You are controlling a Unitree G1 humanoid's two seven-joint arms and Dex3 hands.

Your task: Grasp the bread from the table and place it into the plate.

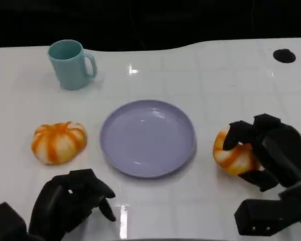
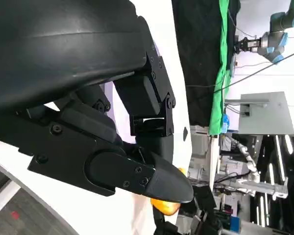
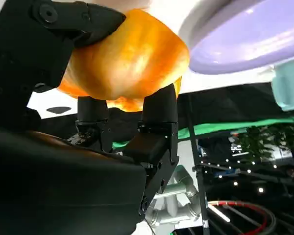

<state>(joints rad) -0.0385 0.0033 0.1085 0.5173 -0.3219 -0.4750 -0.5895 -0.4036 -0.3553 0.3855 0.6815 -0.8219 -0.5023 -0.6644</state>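
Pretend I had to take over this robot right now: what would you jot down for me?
Right hand: fingers closed around the right bread, at the table's right side beside the plate. Whether it has lifted off the table I cannot tell.
Left hand: near the front edge, fingers curled, holding nothing.
Left bread: lies untouched on the table, left of the plate.
Plate: in the middle, nothing in it.
Mug: upright at the far left, not part of the job.
Done: the grasp on the right bread.
Left: carry it over the plate and set it down; the left bread probably follows.
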